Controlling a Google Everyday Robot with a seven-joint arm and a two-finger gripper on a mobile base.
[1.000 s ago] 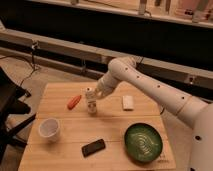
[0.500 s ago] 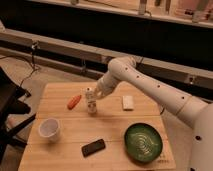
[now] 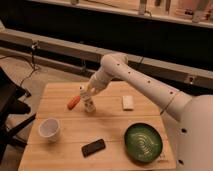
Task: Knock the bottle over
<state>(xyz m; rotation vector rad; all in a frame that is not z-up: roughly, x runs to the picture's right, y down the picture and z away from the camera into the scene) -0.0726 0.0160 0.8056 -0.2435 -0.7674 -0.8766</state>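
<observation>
A small clear bottle [image 3: 89, 104] leans to the left on the wooden table [image 3: 107, 125], left of centre. My gripper [image 3: 88, 93] hangs at the end of the white arm, right over the bottle's top and touching or nearly touching it. An orange carrot-like item [image 3: 73, 102] lies just left of the bottle.
A white cup [image 3: 49, 128] stands at the table's front left. A black phone [image 3: 93, 147] lies near the front edge. A green bowl [image 3: 143, 142] sits at the front right. A small white block [image 3: 128, 102] lies right of the bottle. A dark chair [image 3: 10, 110] stands left of the table.
</observation>
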